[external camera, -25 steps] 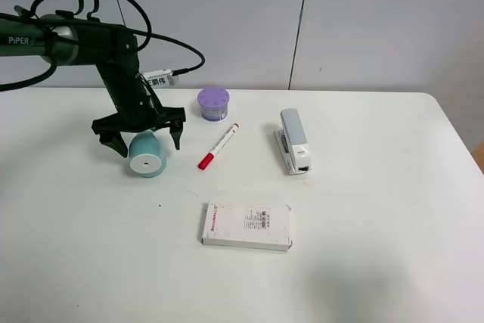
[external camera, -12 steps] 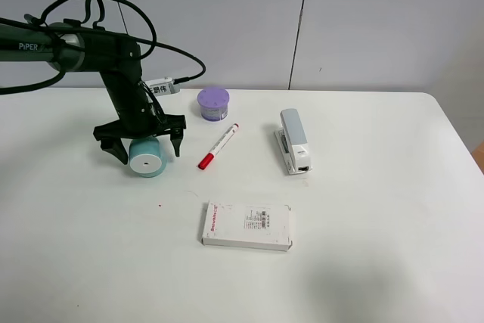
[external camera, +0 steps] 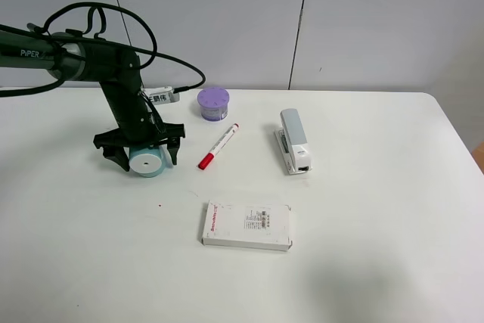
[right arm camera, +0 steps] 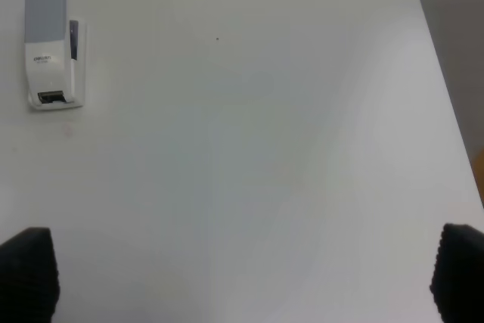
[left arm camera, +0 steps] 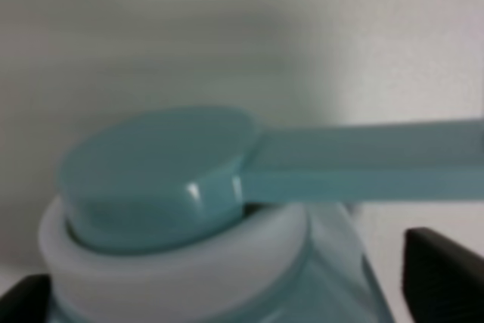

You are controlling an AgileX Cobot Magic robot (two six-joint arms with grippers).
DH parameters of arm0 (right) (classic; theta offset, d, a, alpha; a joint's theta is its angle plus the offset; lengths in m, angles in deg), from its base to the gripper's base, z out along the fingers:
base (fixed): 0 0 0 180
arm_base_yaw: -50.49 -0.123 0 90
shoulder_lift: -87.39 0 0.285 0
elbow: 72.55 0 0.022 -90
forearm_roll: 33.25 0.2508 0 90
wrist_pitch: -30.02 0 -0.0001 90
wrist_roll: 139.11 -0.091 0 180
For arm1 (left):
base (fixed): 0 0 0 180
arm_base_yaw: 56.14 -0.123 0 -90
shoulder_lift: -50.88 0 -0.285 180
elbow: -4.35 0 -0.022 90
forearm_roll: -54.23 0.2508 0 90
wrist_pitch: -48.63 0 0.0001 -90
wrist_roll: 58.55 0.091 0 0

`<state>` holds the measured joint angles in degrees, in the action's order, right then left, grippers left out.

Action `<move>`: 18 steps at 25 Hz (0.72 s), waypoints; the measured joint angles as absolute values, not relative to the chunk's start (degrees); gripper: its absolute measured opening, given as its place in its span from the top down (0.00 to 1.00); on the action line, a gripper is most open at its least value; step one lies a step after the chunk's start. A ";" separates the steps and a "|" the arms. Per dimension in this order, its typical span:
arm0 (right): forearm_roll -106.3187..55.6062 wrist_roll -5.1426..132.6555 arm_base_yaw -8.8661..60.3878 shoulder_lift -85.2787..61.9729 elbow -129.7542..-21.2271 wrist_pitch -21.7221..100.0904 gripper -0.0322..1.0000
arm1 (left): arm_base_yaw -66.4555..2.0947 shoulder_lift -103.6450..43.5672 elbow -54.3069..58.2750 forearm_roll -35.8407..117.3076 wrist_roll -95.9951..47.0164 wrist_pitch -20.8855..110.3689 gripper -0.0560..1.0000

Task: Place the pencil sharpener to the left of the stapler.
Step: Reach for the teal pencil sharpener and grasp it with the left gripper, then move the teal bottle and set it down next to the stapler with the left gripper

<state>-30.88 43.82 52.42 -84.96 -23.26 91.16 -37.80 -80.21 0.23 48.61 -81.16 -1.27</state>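
**Close on the barrel, not the crank**

Your left gripper (external camera: 146, 155) sits low over the pencil sharpener (external camera: 145, 163), fingers spread wide on either side of it and, as far as the wrist view shows, not yet touching. The sharpener lies on its side on the table (external camera: 378, 247), well apart from the stapler (external camera: 293, 141), with the red marker (external camera: 218, 146) between them. Centre the pads on the round body so that it cannot roll out as you close, and keep them clear of the crank handle (left arm camera: 363, 172), which looks likely to swing. Lift over the marker and set down just beside the stapler's left side. Your right gripper (right arm camera: 242, 277) hangs wide apart and empty; leave it there.
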 joint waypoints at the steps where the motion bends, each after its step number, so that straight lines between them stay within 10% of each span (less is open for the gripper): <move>1: -30.88 43.82 52.42 -84.96 -23.26 91.16 0.01 | -37.80 -80.21 0.23 48.61 -81.16 -1.25 0.24; 18: -30.88 43.82 52.42 -84.96 -23.26 91.16 0.01 | -37.63 -71.14 -1.06 49.29 -82.77 -8.17 0.30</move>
